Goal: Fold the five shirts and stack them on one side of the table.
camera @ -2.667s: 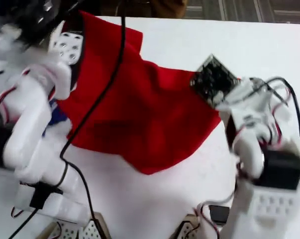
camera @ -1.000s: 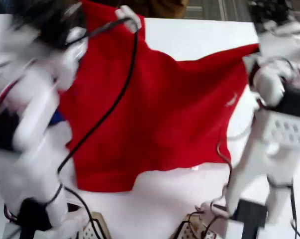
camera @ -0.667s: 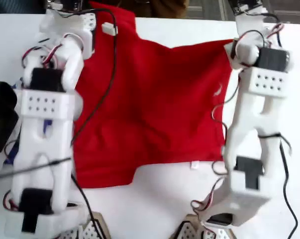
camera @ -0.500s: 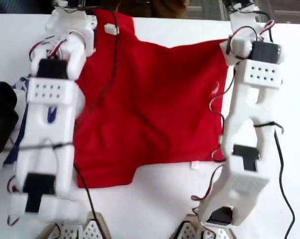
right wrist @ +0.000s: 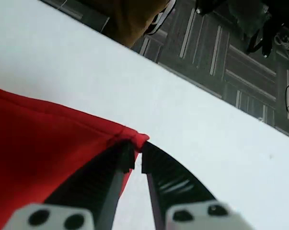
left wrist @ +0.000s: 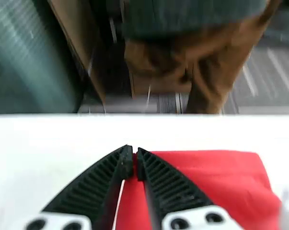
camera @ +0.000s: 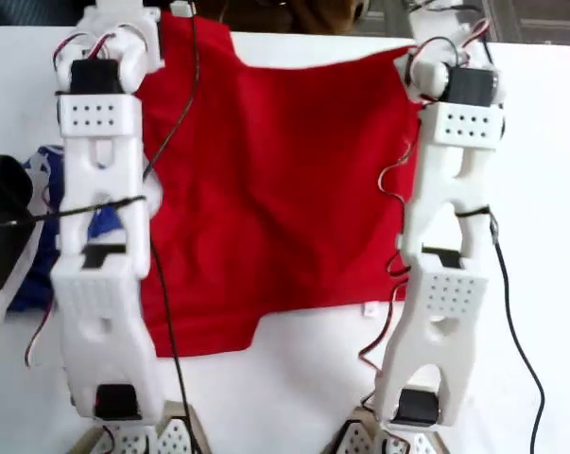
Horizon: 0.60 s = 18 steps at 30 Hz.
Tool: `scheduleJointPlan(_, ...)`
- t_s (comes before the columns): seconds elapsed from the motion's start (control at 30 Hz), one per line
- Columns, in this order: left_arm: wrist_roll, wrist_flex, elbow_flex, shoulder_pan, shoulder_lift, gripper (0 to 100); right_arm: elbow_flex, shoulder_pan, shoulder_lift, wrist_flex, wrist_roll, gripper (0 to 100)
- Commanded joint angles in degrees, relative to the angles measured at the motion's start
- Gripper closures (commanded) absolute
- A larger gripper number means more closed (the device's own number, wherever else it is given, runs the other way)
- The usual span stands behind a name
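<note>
On table [camera: 294, 388], red shirt [camera: 285, 170] gripped by left end effector [left wrist: 133, 159], right end effector [right wrist: 137, 154]

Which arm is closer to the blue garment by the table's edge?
Left. The left arm lies right beside the blue garment, partly overlapping it; the right arm is on the far side of the red shirt.

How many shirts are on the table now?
2 clearly: a red cloth shirt spread between the arms, a blue cloth one bunched beside the left arm. A black bundle by it may be a third; others may lie hidden.
</note>
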Motion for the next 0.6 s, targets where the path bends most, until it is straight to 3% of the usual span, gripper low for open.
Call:
scheduleJointPlan(0.0, 0.26, 8.62, -12.79, -0.79, 3.96, 98, -2.81, -0.84, -0.57, 4.26, -0.35, 98.1)
scheduleJointPlan(0.17, 0.0, 24.09, -22.46, -0.79, 6.95, 97, -3.6, -1.54, -0.92, 13.85, -0.09, 98.1)
scheduleJointPlan(0.3, -6.95, 35.52, -23.34, 0.26, 6.86, 97, -6.68, -1.71, -1.36, 21.93, -0.09, 98.1)
scheduleJointPlan(0.43, -8.44, 42.37, -23.34, 0.26, 6.86, 97, -9.32, -1.27, -1.71, 27.3, -0.09, 98.1)
scheduleJointPlan(0.57, -10.9, 43.34, -22.64, 0.09, 5.1, 97, -7.65, 0.31, -4.7, 27.3, -0.09, 98.1)
